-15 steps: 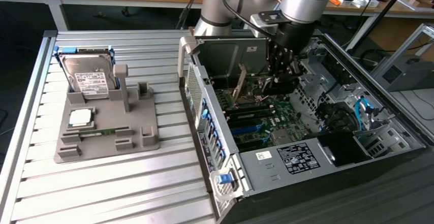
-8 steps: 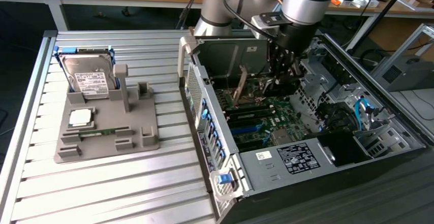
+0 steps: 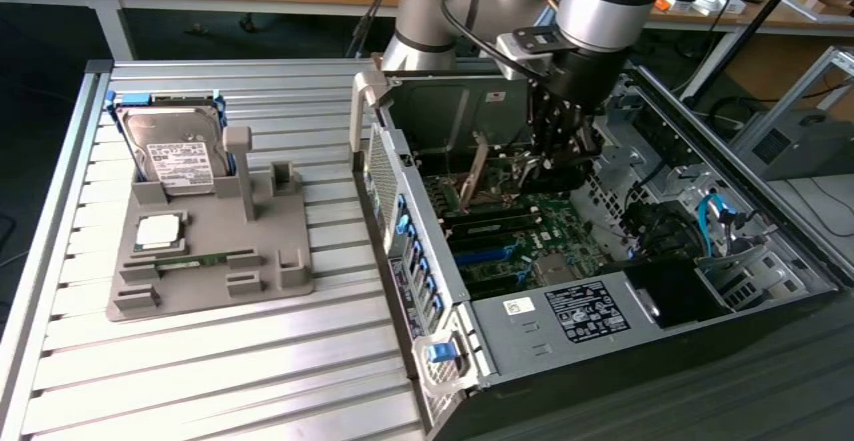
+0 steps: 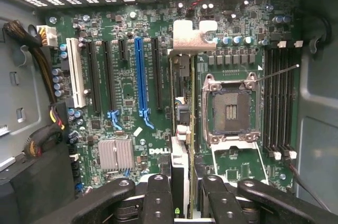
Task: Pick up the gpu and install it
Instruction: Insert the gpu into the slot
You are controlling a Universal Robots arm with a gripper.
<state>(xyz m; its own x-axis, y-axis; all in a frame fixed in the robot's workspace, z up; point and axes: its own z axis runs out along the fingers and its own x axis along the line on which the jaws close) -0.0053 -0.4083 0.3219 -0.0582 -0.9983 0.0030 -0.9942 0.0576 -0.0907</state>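
Note:
The gpu (image 4: 181,129) shows edge-on as a thin card, its silvery end bracket (image 4: 194,35) pointing toward the vented rear of the case. My gripper (image 4: 182,203) is shut on it, with black fingers (image 4: 158,197) on either side of the card. It hangs over the green motherboard (image 4: 127,92), between the black slots and the empty CPU socket (image 4: 231,110), a little to one side of the long blue slot (image 4: 140,76). In the exterior view my gripper (image 3: 558,161) reaches down into the open computer case (image 3: 587,311), and the gpu (image 3: 471,176) slants toward the case's rear wall.
On the slatted table at the exterior view's left stands a grey holder (image 3: 200,251) with a silver hard drive (image 3: 174,156), a processor chip (image 3: 158,231) and a narrow memory stick (image 3: 200,261). Cable bundles (image 4: 45,129) and case walls hem in the motherboard.

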